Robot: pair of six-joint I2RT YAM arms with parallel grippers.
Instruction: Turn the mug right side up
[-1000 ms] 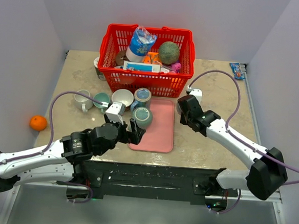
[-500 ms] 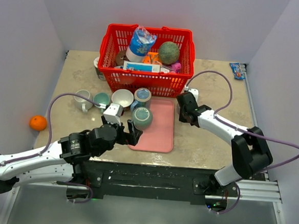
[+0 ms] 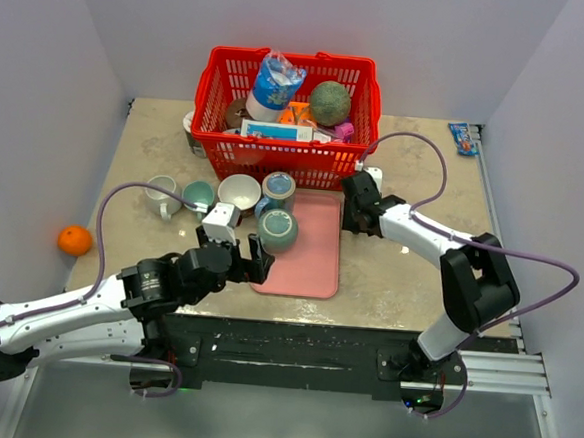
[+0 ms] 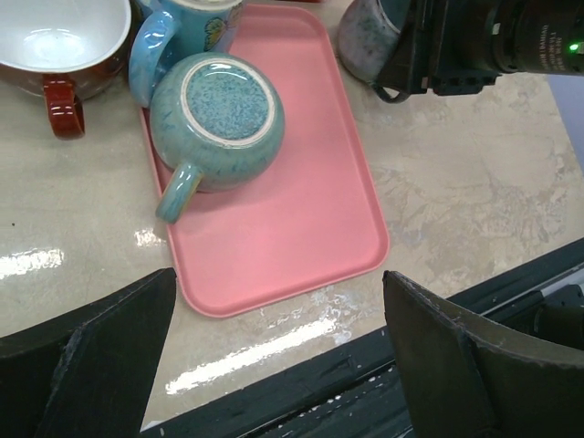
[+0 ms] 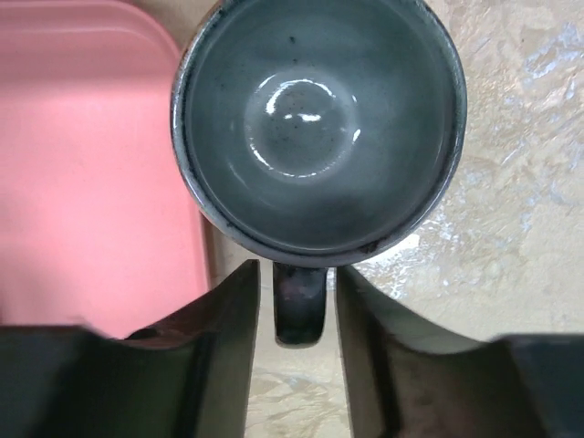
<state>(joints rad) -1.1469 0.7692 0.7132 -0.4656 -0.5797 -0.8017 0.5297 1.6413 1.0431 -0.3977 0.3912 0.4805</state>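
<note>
Mug [image 5: 315, 119] stands upright, handle [image 5: 301, 315] between released right jaws; left jaws gape wide.

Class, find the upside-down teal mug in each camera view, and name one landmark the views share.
Top external: upside-down teal mug, centre, on the pink tray's far left corner.
Left wrist: the mug, upper left, base up, on the tray's left edge.
Right wrist: not in it.
Shared landmark: the pink tray, seen in all three.
</note>
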